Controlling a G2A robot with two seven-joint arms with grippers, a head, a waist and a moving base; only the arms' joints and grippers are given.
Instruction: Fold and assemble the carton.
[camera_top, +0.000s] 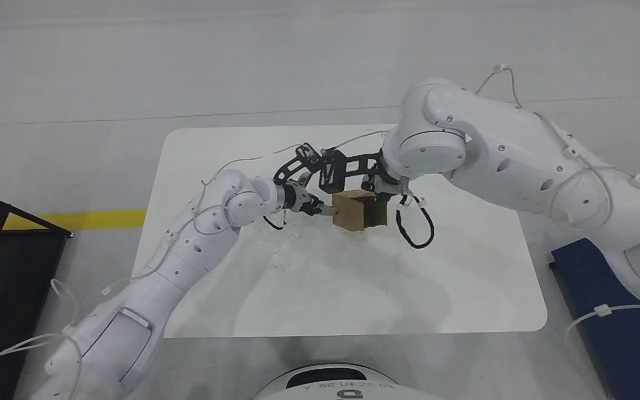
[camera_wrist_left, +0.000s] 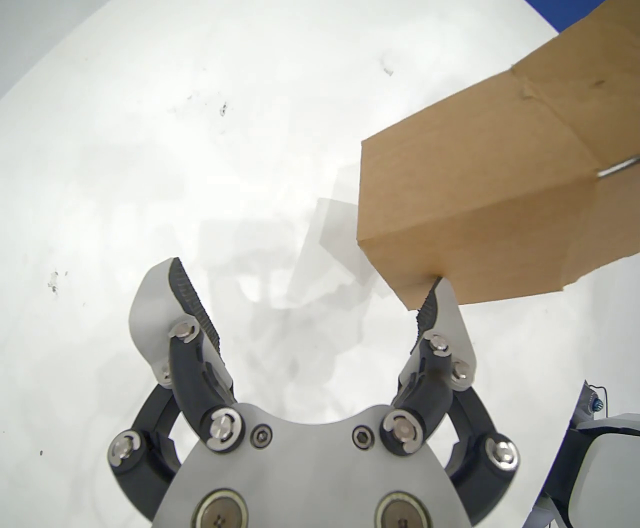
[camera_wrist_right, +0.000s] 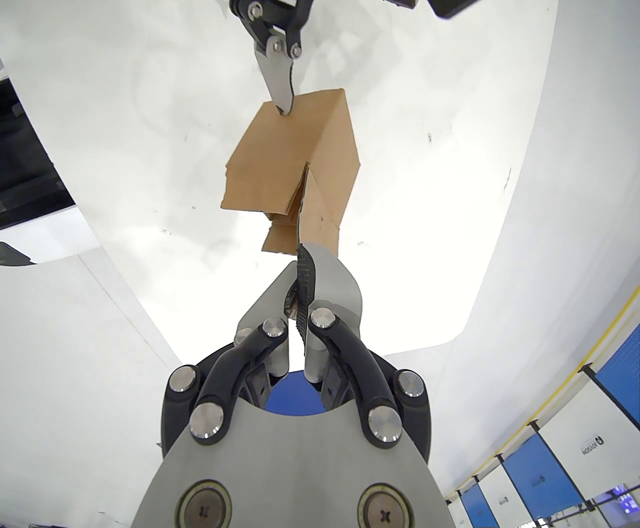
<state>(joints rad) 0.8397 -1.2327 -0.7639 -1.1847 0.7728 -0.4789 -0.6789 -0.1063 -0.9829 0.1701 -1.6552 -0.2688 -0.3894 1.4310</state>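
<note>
Here, carton (camera_top: 355, 210) clamped in right hand (camera_wrist_right: 302, 260); spread left hand (camera_wrist_left: 306, 285) touching corner.

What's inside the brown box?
Only folded cardboard flaps show at the open end of the carton held by the right end effector. Its walls hide anything deeper inside.

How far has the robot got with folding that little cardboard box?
Done: the carton is already opened into a box shape, not flat. In hand: the right gripper is shut on one end of it; the open left gripper touches the opposite corner with one fingertip. Left: the flaps at the right gripper's end look untucked.
</note>
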